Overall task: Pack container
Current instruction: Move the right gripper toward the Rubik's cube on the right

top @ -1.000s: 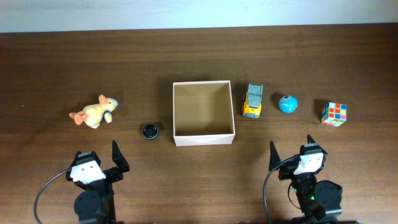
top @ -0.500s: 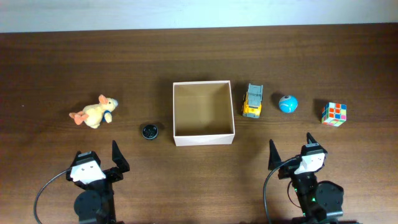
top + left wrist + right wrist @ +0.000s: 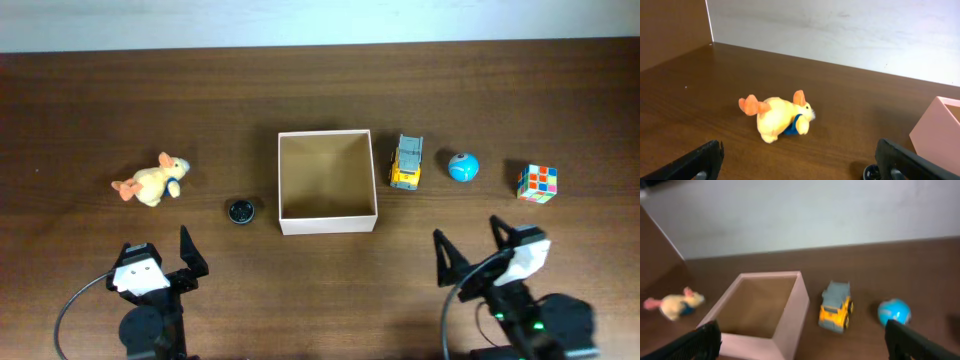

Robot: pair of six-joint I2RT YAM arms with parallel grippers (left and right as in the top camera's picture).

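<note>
Cardboard container sits forward-left of right hand.

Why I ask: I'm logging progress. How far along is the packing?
Done: nothing; the container is empty. In hand: nothing; left pincer and right pincer are open, empty. Remaining: plush animal, black round piece, yellow truck, blue ball and colour cube, all on the table.

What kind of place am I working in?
Probably a lab test bench: a wooden table against a plain white wall, with a plush animal, toy truck and ball lined up beside an empty cardboard box.
</note>
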